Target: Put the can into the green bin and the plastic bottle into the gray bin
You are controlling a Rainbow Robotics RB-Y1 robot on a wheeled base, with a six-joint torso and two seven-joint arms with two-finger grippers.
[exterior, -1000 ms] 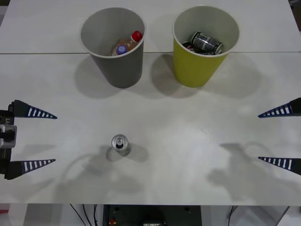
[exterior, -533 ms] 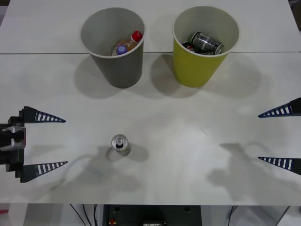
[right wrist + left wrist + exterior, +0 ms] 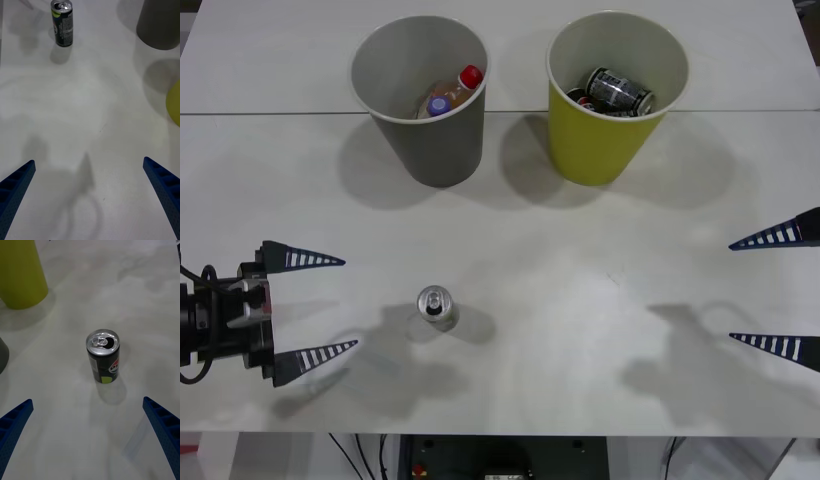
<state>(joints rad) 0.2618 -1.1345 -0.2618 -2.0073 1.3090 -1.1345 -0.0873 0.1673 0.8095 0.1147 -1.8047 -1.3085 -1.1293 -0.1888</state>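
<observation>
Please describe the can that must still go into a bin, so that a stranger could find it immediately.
On the white table, look at the near half, in front of the gray bin. The can stands there upright and alone, silver top opened, dark side with a green patch. The other cans already lie inside the green bin.

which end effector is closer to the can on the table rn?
Left. The left end effector is open on the can's left side, a short gap away. The right end effector, also open, sits at the table's far right edge.

The can (image 3: 103, 360) stands upright a short gap ahead of spread pincer (image 3: 90, 435) fingers.
</observation>
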